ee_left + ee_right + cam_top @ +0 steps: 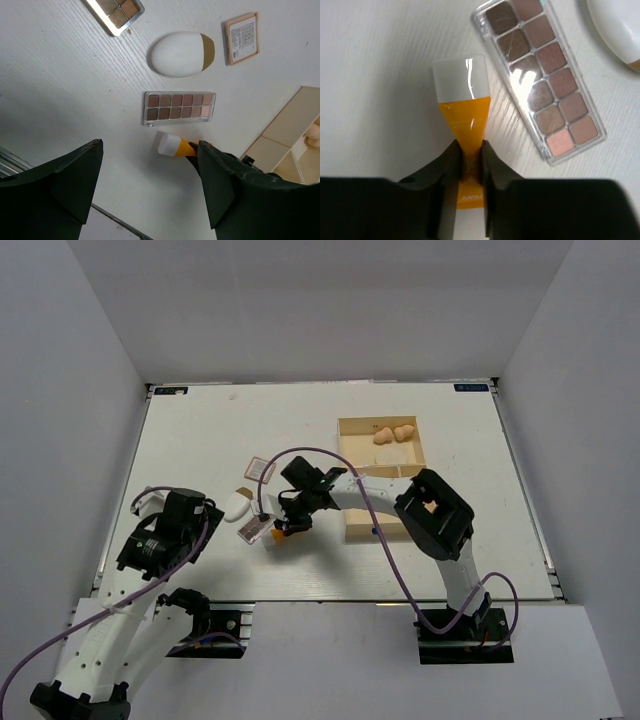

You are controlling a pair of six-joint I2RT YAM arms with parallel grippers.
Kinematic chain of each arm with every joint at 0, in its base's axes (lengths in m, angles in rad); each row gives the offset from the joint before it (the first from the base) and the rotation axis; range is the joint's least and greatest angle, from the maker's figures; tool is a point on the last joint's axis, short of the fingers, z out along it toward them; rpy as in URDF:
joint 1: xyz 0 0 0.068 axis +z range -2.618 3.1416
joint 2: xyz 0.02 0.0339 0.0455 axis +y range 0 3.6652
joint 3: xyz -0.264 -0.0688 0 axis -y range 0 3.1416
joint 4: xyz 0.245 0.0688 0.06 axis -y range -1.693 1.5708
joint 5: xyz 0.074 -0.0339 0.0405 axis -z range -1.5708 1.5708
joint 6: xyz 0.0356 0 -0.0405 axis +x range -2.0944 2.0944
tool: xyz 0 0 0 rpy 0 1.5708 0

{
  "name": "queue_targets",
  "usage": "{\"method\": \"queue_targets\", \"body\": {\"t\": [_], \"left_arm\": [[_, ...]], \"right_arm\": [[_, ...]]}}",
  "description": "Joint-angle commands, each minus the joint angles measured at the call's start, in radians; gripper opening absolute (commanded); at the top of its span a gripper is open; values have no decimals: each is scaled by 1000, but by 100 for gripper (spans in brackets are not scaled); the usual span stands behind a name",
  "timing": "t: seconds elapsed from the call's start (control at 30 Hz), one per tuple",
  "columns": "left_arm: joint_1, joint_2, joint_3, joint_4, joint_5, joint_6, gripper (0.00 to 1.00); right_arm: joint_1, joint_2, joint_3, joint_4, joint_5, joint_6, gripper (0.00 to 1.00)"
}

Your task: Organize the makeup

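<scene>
Tube (pixel 462 107) sits pinched inside right claw (pixel 470 156), cap outward.

No lettering can be read in any view.

- Small square compact (pixel 242 38): the white panel on its face carries several lines of fine print, too small to make out.
- Orange white-capped tube (pixel 463 117): faint pale print near the flat end, just behind the fingers of the right hand (pixel 469 152); blurred.
- Desk (pixel 200 440): a small dark left tag (pixel 170 390) and right tag (pixel 472 388) at the far corners; markings indistinct.
</scene>
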Motion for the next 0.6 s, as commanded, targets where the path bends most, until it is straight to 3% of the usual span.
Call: {"method": "queue_targets", "body": {"t": [0.0,0.3,0.47,0.57], "left_arm": [[3,7,-35,49,25,-7,85],[3,114,-130,248,76,52,84],[3,286,-95,372,53,208,84],[3,371,-46,426,17,331,84]], "right_arm": [[-19,-70,-66,-51,-14,-8,18],[-111,-399,-97,-94,-76,90,16],[-180,-513,-152,-86,-26,158,16],[-230,-570,-239,-48,92,179,16]]}}
